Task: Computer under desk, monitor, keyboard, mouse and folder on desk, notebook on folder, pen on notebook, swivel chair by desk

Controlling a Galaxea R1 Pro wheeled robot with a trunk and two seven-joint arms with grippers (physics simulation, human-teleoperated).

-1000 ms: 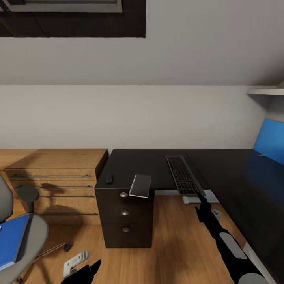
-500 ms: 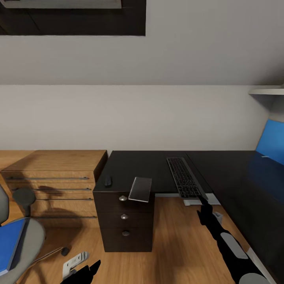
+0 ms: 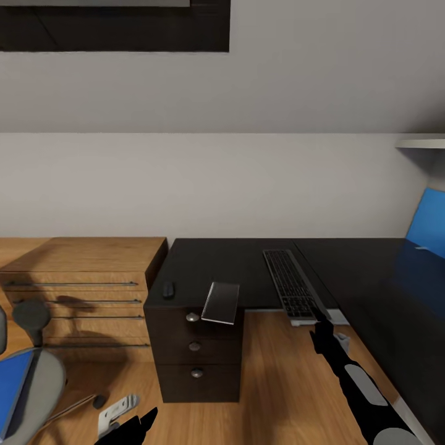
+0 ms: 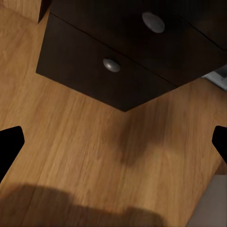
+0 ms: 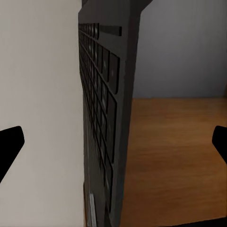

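Observation:
The keyboard lies on the black desk, its near end overhanging the front edge. My right gripper is at that overhanging end; in the right wrist view the keyboard is edge-on between the wide-open fingers. The small black mouse and the grey notebook lie above the drawer unit, the notebook jutting over the edge. The swivel chair at far left carries the blue folder. My left gripper hangs open low over the floor.
A light wooden dresser stands left of the desk. A blue panel rises at the desk's far right under a white shelf. A small white part low in the head view belongs to my left gripper.
The whole view has shifted, so the chair and dresser slid toward the left edge. My right gripper stays at the keyboard's near end.

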